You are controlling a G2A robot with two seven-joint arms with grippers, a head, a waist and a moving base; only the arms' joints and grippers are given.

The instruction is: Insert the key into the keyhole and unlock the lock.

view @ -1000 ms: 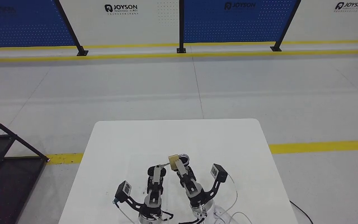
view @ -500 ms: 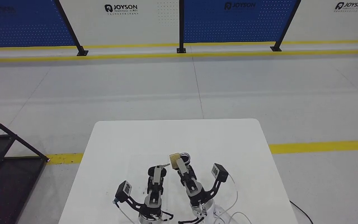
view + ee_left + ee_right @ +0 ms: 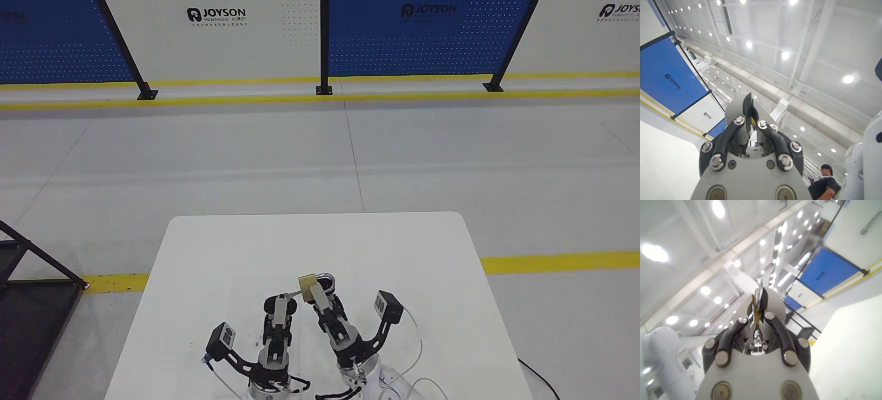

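My right fingers point(image 3: 766, 298) clamp the lock point(image 3: 755, 313) steady above the counter point(image 3: 400, 250); left fingers point(image 3: 746, 106) pinch the key point(image 3: 289, 296) beside it for insertion.

I'm getting bright, even light throughout. Rows of ceiling lights point(image 3: 785, 55) flood both wrist views and bloom into white glare spots. Shadows on the white tabletop point(image 3: 400, 250) are faint and soft. Straight beams point(image 3: 815, 37) bow toward the wrist views' edges, and the lock point(image 3: 759, 285) glints in the right end effector point(image 3: 759, 299).
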